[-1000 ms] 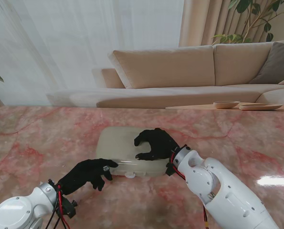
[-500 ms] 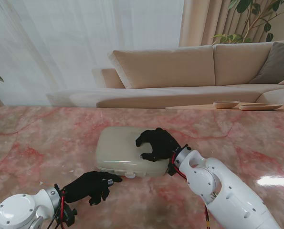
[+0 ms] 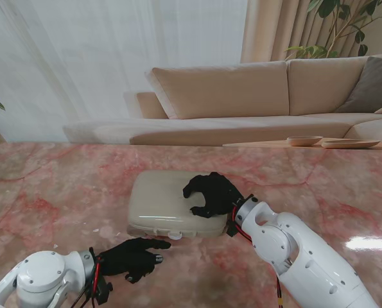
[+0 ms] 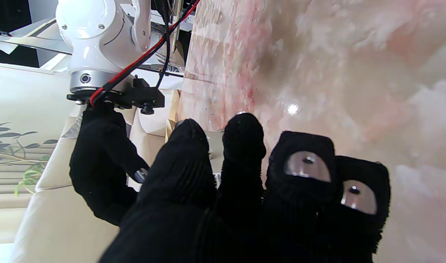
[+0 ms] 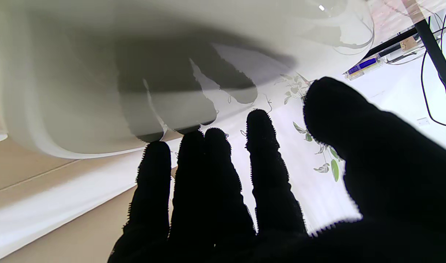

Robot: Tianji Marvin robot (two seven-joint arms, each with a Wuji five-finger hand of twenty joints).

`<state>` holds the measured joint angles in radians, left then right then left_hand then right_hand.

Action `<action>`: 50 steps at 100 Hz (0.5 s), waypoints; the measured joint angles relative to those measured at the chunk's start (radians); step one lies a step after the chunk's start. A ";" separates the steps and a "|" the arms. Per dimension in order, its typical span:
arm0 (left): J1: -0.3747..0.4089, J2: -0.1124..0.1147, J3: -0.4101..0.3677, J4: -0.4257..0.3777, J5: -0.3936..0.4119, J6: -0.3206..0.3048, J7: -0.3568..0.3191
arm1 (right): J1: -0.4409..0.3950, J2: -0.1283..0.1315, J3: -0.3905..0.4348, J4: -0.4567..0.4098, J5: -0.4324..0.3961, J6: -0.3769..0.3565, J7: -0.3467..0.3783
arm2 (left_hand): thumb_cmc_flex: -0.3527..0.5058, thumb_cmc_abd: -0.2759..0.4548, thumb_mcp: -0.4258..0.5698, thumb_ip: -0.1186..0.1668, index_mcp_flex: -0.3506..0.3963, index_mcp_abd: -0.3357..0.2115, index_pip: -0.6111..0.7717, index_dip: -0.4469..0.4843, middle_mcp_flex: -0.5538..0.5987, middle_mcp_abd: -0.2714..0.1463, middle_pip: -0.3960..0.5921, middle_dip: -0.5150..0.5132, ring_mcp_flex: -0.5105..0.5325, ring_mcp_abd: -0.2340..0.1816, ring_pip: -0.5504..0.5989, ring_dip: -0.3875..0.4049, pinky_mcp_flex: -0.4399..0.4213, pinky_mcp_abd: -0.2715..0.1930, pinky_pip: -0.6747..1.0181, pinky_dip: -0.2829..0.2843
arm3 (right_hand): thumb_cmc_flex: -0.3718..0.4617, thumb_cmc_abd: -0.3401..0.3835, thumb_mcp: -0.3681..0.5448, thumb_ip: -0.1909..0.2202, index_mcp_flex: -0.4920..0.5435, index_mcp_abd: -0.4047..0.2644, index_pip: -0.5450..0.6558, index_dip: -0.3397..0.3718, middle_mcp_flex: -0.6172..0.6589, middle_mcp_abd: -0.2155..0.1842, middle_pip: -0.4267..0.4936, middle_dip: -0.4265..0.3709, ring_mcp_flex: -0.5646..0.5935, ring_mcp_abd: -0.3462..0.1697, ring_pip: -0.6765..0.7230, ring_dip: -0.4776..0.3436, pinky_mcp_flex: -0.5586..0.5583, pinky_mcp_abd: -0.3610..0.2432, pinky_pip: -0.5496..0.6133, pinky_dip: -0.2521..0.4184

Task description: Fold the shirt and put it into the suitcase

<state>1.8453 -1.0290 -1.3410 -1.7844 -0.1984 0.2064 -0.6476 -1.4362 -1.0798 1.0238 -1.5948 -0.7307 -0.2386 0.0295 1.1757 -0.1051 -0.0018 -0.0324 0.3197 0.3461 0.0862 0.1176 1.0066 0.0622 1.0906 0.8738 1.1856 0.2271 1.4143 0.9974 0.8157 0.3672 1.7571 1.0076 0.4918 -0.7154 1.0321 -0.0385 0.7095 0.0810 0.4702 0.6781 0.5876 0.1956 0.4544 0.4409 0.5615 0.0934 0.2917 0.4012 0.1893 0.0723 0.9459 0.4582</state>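
The beige hard-shell suitcase [image 3: 162, 202] lies closed on the pink marble table [image 3: 62, 192]. My right hand [image 3: 210, 192] rests on the lid near its right edge, fingers spread and holding nothing. The right wrist view shows those fingers [image 5: 208, 175] stretched out along the glossy lid [image 5: 80, 73]. My left hand [image 3: 134, 258] hovers low over the table, nearer to me than the suitcase front, with its index finger pointing toward the white latch [image 3: 173, 235] and touching nothing. In the left wrist view the left hand's fingers [image 4: 244, 190] are loosely curled. No shirt is visible in any view.
Beyond the table's far edge stands a beige sofa [image 3: 242, 96], with curtains and a plant behind it. A low wooden table with shallow bowls [image 3: 304, 140] sits at the far right. Marble surface surrounds the suitcase on every side.
My left hand has closed somewhat and shifted slightly to the right, dropping lower over the table. The right hand and the suitcase have stayed put.
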 measured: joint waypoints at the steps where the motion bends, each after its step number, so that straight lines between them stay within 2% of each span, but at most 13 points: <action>1: -0.001 0.000 0.001 0.001 0.000 0.002 0.000 | 0.000 0.000 0.000 0.000 0.000 0.000 0.000 | 0.000 0.000 0.000 0.000 0.000 0.001 0.000 0.000 0.000 -0.001 0.000 0.000 0.000 0.000 0.000 0.000 0.000 0.000 0.000 0.000 | 0.000 0.000 0.000 0.000 0.000 0.000 0.000 0.000 0.000 0.000 0.000 0.000 0.000 0.000 0.000 0.000 0.000 0.000 0.000 0.000; 28: -0.022 -0.003 0.024 0.035 -0.013 0.042 0.005 | 0.000 0.000 0.000 0.000 0.000 -0.001 0.001 | 0.002 0.000 0.021 0.002 -0.016 0.020 -0.009 -0.013 0.000 -0.007 0.010 0.001 0.000 0.000 0.002 0.001 0.000 -0.002 0.002 0.000 | 0.000 -0.010 0.000 0.000 0.000 0.000 0.000 0.000 0.001 0.000 0.000 0.000 0.000 0.000 0.000 0.000 0.000 0.000 0.000 0.000; 50: -0.035 -0.023 0.038 0.071 -0.060 0.061 0.072 | 0.001 0.001 0.001 0.000 0.001 -0.001 0.004 | 0.018 0.000 0.041 0.003 -0.027 -0.008 -0.015 -0.015 -0.001 -0.005 0.010 0.001 0.000 -0.001 0.011 0.011 0.000 -0.002 0.003 0.000 | 0.000 -0.010 0.000 0.000 0.000 0.000 0.000 0.000 0.001 0.000 0.000 0.000 0.000 0.000 0.000 0.000 0.000 0.000 0.000 0.000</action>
<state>1.8107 -1.0518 -1.3034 -1.7136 -0.2581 0.2675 -0.5759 -1.4354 -1.0791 1.0248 -1.5949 -0.7293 -0.2398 0.0336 1.1932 -0.1046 0.0389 -0.0296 0.2924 0.3386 0.0711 0.1027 1.0057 0.0570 1.1005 0.8751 1.1856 0.2265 1.4252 1.0085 0.8159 0.3649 1.7598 1.0076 0.4917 -0.7254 1.0322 -0.0384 0.7096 0.0810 0.4703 0.6782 0.5890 0.1956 0.4546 0.4409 0.5615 0.0934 0.2917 0.4011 0.1893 0.0723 0.9459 0.4581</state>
